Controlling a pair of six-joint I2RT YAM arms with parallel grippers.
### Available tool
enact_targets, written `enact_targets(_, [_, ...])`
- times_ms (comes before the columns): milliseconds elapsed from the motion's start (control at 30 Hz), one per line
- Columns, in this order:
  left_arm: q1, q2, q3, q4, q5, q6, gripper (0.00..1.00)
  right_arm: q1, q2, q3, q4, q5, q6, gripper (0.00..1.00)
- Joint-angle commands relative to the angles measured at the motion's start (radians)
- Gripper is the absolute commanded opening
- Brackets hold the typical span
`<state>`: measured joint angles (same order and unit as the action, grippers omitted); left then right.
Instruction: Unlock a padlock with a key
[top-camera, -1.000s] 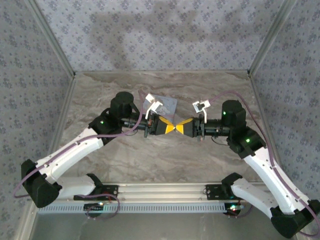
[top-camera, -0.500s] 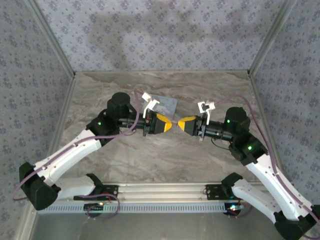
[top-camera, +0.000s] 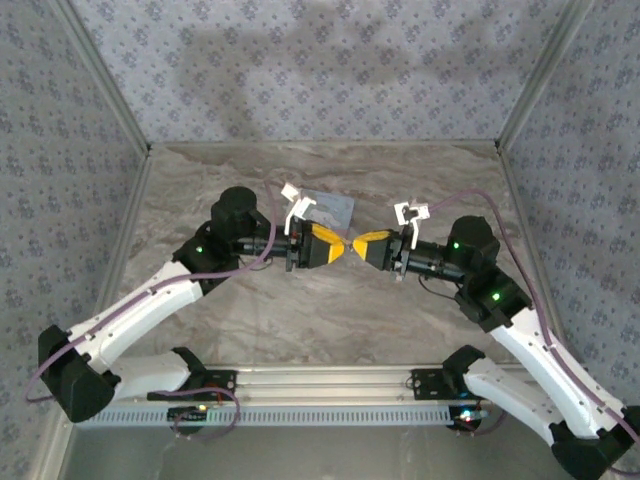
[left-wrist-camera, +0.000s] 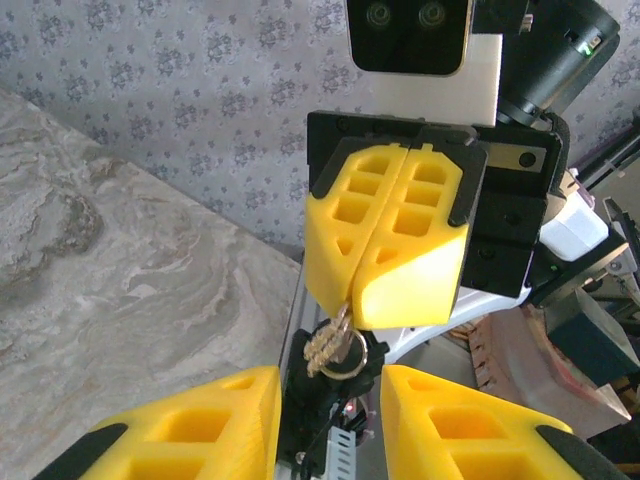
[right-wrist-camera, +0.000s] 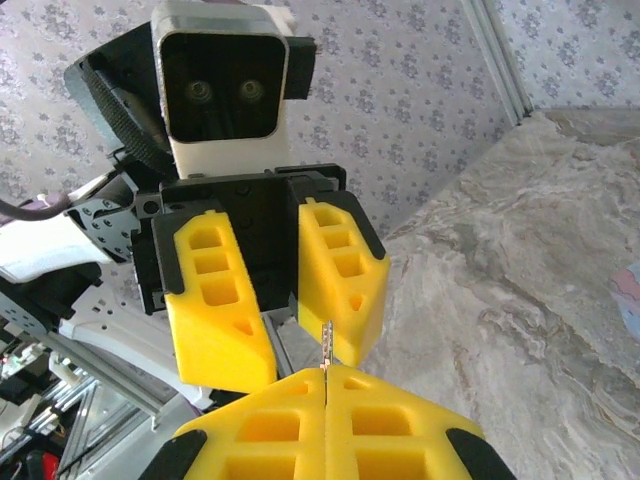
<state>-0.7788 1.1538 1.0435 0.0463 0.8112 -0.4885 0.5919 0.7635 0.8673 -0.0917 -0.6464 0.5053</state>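
Left hand: fingers parted, gripping nothing, tips facing the key.
Key: aloft between both hands, above the surface.
Right hand: clamped on the key.
Padlock: cannot make it out.
Progress: key gripped; insertion and unlocking apparently remain.

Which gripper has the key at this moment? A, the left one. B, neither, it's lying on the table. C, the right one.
C: the right gripper is shut with the key pinched at its fingertips, while the left gripper faces it with its fingers apart.
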Motion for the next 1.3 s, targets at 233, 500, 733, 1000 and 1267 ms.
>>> enact_targets(233, [0.003,0.027,0.003,0.048,0.009,-0.018,0.21,0.011,-0.056,-0.055,0.102,0.023,0.02,0.0])
enact_targets(500, [-0.008,0.038,-0.002,0.057,0.025,-0.027,0.18,0.013,-0.088,-0.093,0.14,0.064,0.028,0.0])
enact_targets(733, [-0.016,0.031,-0.032,0.124,0.012,-0.069,0.2,0.017,-0.104,-0.122,0.162,0.111,0.024,0.0])
enact_targets(1000, [-0.015,-0.022,-0.087,0.285,-0.035,-0.145,0.35,0.032,-0.121,-0.145,0.194,0.141,0.028,0.0])
enact_targets(1267, [-0.014,-0.003,-0.074,0.323,-0.028,-0.162,0.27,0.05,-0.118,-0.146,0.194,0.128,0.025,0.0])
